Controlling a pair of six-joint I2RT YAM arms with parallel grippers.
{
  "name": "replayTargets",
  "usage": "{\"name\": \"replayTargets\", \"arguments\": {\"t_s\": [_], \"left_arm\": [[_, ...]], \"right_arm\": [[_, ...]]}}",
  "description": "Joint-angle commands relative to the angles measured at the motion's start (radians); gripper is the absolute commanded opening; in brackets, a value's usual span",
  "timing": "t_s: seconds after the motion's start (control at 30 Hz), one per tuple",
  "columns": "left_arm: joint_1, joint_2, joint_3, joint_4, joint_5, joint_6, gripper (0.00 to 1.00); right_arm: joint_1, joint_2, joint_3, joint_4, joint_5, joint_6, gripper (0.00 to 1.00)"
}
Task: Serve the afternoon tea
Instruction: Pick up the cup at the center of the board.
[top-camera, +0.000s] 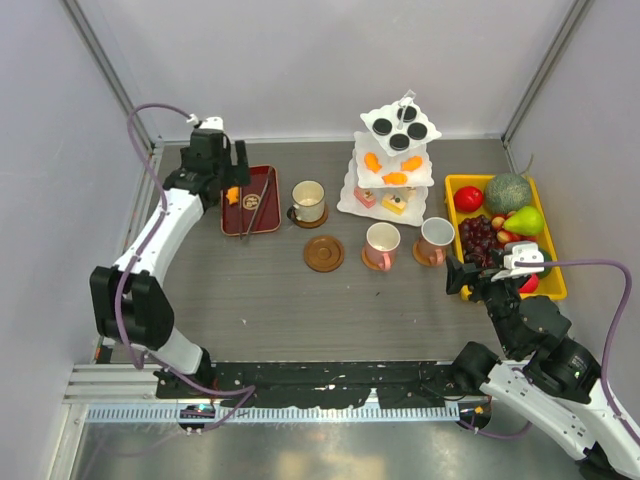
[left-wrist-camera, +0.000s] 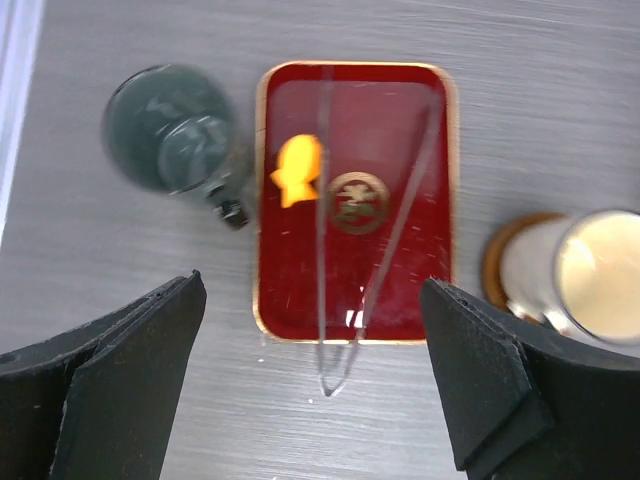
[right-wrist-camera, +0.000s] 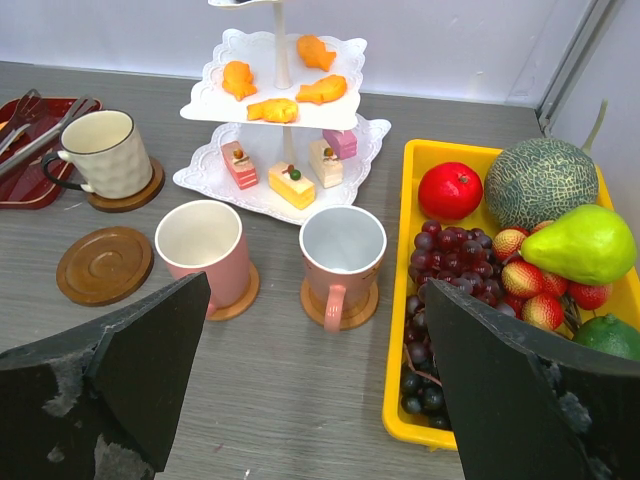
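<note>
The white three-tier stand (top-camera: 349, 206) stands at the back right, with black round sweets (top-camera: 400, 129) on top, orange sweets (right-wrist-camera: 272, 109) in the middle and pink-yellow sweets (right-wrist-camera: 291, 184) at the bottom. My left gripper (top-camera: 238, 165) is open and empty above the dark red tray (left-wrist-camera: 400, 140), which holds one orange sweet (left-wrist-camera: 298, 170) and the tongs (left-wrist-camera: 375, 230). A dark green mug (left-wrist-camera: 170, 130) stands left of that tray. A cream mug (top-camera: 309, 201) and two pink mugs (right-wrist-camera: 200, 245) (right-wrist-camera: 343, 250) sit on coasters. One coaster (top-camera: 324, 253) is bare. My right gripper (top-camera: 468, 278) is open and empty in front of the pink mugs.
The yellow tray (right-wrist-camera: 398, 300) of fruit lies along the right side, close to my right gripper. Grey walls stand at the back and both sides. The left arm hides the dark green mug in the top view.
</note>
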Motion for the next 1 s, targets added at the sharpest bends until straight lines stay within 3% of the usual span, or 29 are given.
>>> {"name": "replayTargets", "arguments": {"t_s": [0.0,0.3,0.97], "left_arm": [[0.040,0.058,-0.014,-0.034,-0.174,-0.175,0.99],[0.115,0.207,0.030,-0.048,-0.176,-0.313,0.95],[0.220,0.466,0.231,-0.100,-0.001,-0.382,0.67]], "right_arm": [[0.000,-0.006,0.009,0.031,0.016,0.005,0.96],[0.000,-0.003,0.009,0.033,0.024,-0.003,0.96],[-0.002,0.018,0.007,0.034,0.036,-0.017,0.96]]}}
